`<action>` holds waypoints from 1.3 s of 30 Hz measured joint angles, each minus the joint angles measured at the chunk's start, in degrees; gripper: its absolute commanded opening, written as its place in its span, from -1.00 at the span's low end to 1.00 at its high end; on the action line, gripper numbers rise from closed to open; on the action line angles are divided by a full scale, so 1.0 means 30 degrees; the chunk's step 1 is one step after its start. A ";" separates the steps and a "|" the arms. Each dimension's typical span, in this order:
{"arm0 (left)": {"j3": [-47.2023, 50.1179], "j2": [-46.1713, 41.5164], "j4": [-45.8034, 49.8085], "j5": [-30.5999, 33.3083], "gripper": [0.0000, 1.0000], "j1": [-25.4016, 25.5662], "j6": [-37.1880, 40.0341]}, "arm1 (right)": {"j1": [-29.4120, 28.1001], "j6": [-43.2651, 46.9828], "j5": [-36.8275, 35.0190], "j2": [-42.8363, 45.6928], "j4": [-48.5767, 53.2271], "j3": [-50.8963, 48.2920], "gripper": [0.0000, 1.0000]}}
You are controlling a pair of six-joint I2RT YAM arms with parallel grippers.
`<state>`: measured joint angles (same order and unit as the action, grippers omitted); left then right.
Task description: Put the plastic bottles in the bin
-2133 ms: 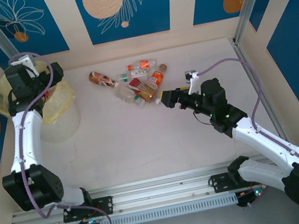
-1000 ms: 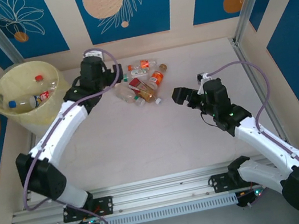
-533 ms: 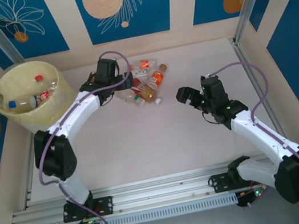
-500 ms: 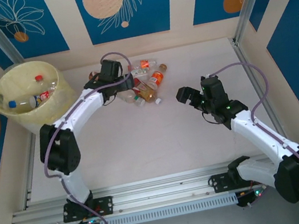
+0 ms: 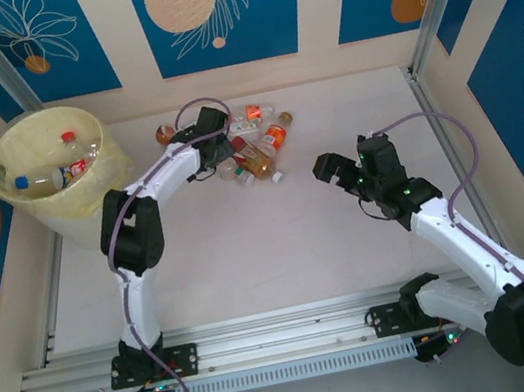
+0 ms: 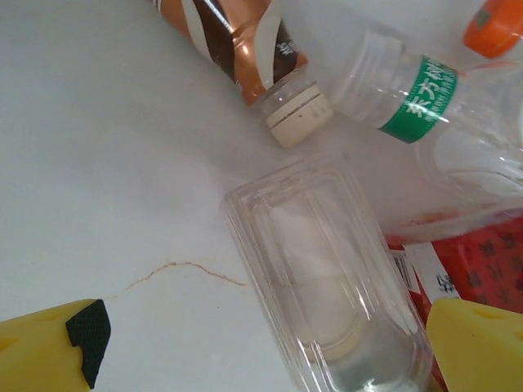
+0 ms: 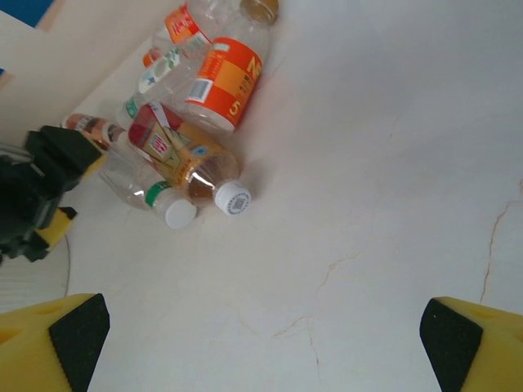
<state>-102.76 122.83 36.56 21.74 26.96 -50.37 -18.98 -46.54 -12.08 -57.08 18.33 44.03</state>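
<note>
Bottles [image 5: 251, 142] lie in a loose heap at the far middle of the table [image 5: 253, 258]. Most are clear, with orange, red, green or brown labels. A few more rest inside the bin [image 5: 77, 210], a pale-yellow bucket at the far left corner, well apart from the heap. Among those, a blue-capped bottle [image 5: 41, 179] lies on its side.

At the left edge of the heap, a clear squarish bottle [image 6: 327, 278] lies on the table between the yellow fingers [image 6: 49, 355] of the left gripper [image 6: 265, 343]. The jaws stand spread wide and grip nothing. Just beyond the clear bottle, a brown-labelled bottle [image 6: 245, 41] with a cream cap and a green-labelled bottle [image 6: 409, 90] lie with their necks close together. A red label [image 6: 478, 261] shows beside the clear bottle's right flank.

The right gripper [image 5: 330, 166] hangs over bare table to the right of the heap, near it but apart, its jaws released wide and empty. Its wrist camera looks toward the pile, where an orange-labelled bottle [image 7: 225, 82] lies at the far side. Two white caps [image 7: 233, 198] point toward the near side.
</note>
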 measured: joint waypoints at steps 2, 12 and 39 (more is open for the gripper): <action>-0.0831 0.0729 0.0372 0.0000 1.00 -0.0117 -0.0605 | 0.0051 0.0000 0.0000 0.0488 0.0175 0.0000 0.99; -0.4328 0.3548 0.1545 -0.0058 0.96 -0.0452 -0.2215 | 0.0211 -0.0233 -0.0386 0.1967 0.0721 -0.0364 0.99; 0.4138 0.0044 -0.3701 -0.2382 0.46 -0.1472 -0.0532 | 0.0372 -0.0568 -0.0503 0.2098 0.1042 -0.0823 0.98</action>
<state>-90.35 122.96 25.45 14.59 22.55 -51.96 -17.87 -48.25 -13.58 -50.78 21.45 41.56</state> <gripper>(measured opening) 0.777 0.992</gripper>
